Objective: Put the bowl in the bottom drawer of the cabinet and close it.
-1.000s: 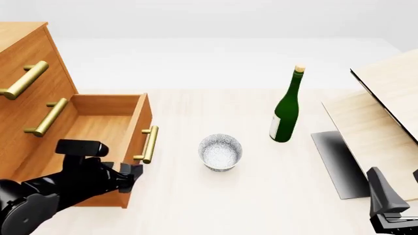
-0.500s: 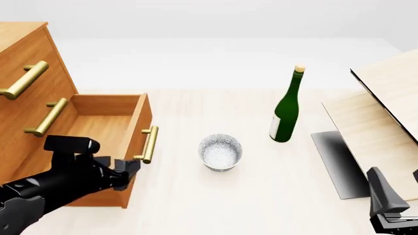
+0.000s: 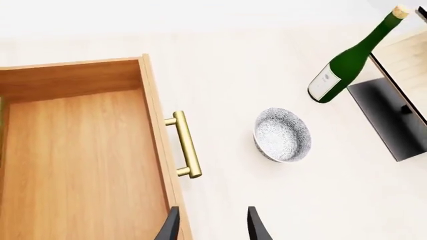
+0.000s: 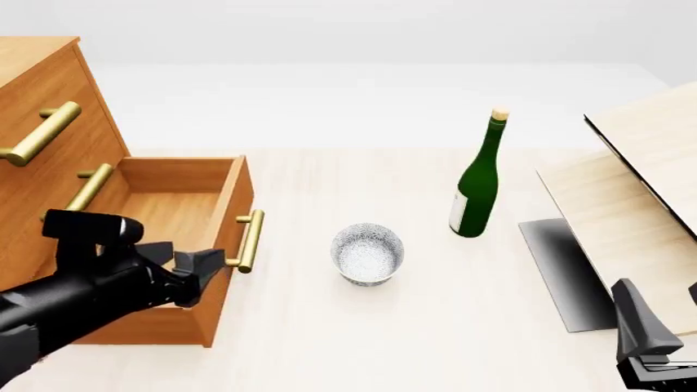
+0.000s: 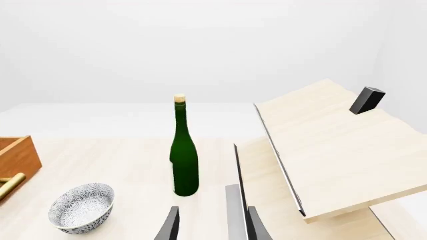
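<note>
The speckled white bowl (image 4: pixel 368 253) stands upright on the table, just right of the cabinet (image 4: pixel 33 122). The bottom drawer (image 4: pixel 163 214) is pulled out, its inside bare, its short brass handle (image 4: pixel 248 240) facing the bowl. My left gripper (image 4: pixel 198 273) hangs open over the drawer's front corner, left of the bowl and apart from it. In the left wrist view the left gripper (image 3: pixel 213 227) holds nothing, with the drawer (image 3: pixel 80 150) and bowl (image 3: pixel 283 135) beyond. My right gripper (image 5: pixel 212 227) is open and low at the near right, far from the bowl (image 5: pixel 81 207).
A green wine bottle (image 4: pixel 477 184) stands behind and right of the bowl. Pale tilted wooden boards (image 4: pixel 637 196) and a dark grey slab (image 4: pixel 561 269) fill the right side. Two shut upper drawers with longer brass handles (image 4: pixel 42 132) sit above the open one.
My left arm has drawn back to the left and a little farther over the open drawer's front corner. The right arm, bowl and drawer have not moved.
</note>
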You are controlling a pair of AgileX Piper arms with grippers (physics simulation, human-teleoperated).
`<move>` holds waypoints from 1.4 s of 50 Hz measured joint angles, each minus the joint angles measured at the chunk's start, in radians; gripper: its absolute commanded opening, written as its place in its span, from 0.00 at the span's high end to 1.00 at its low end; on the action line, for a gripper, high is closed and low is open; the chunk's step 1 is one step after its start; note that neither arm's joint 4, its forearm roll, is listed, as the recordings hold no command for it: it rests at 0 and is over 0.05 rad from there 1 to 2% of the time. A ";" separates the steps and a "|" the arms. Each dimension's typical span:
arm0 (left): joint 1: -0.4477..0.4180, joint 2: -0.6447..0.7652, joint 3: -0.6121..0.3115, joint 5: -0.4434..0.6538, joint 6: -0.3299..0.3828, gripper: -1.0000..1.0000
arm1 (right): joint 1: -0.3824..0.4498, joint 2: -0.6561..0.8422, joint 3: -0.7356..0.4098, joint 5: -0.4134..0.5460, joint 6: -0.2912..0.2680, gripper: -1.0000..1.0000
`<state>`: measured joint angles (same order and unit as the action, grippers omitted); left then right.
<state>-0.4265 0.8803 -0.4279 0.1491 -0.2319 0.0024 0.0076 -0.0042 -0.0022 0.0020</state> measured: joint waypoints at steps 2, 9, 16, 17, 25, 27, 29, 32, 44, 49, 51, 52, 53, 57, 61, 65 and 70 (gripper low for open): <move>-0.001 -0.005 -0.010 0.005 0.002 0.00 | 0.000 0.000 0.000 0.000 0.000 0.00; -0.008 -0.014 -0.037 0.013 0.008 0.00 | 0.000 0.000 0.000 0.000 0.000 0.00; -0.014 -0.017 -0.068 0.015 0.009 0.00 | 0.000 0.000 0.000 0.000 0.000 0.00; -0.014 -0.018 -0.072 0.015 0.008 0.00 | 0.000 0.000 0.000 0.000 0.000 0.00; -0.020 -0.017 -0.106 0.007 0.001 0.00 | 0.000 0.000 0.000 0.000 0.000 0.00; -0.023 -0.015 -0.113 0.004 -0.002 0.00 | 0.000 0.000 0.000 0.000 0.000 0.00; -0.026 -0.012 -0.120 0.001 -0.004 0.00 | 0.000 0.000 0.000 0.000 0.000 0.00; -0.032 -0.007 -0.130 -0.004 -0.007 0.00 | 0.000 0.000 0.000 0.000 0.000 0.00; -0.056 0.029 -0.173 -0.029 -0.021 0.00 | 0.000 0.000 0.000 0.000 0.000 0.00; -0.061 0.049 -0.183 -0.043 -0.033 0.00 | 0.000 0.000 0.000 0.000 0.000 0.00; -0.064 0.057 -0.187 -0.049 -0.038 0.00 | 0.000 0.000 0.000 0.000 0.000 0.00; -0.065 0.062 -0.189 -0.052 -0.041 0.00 | 0.000 0.000 0.000 0.000 0.000 0.00; -0.066 0.066 -0.191 -0.055 -0.044 0.00 | 0.000 0.000 0.000 0.000 0.000 0.00; -0.072 0.082 -0.198 -0.066 -0.055 0.00 | 0.000 0.000 0.000 0.000 0.000 0.00; -0.077 0.100 -0.206 -0.078 -0.067 0.00 | 0.000 0.000 0.000 0.000 0.000 0.00; -0.081 0.118 -0.213 -0.088 -0.078 0.00 | 0.000 0.000 0.000 0.000 0.000 0.00; -0.086 0.142 -0.224 -0.101 -0.092 0.00 | 0.000 0.000 0.000 0.000 0.000 0.00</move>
<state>-0.5129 1.0223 -0.6515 0.0481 -0.3237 0.0024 0.0075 -0.0042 -0.0022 0.0019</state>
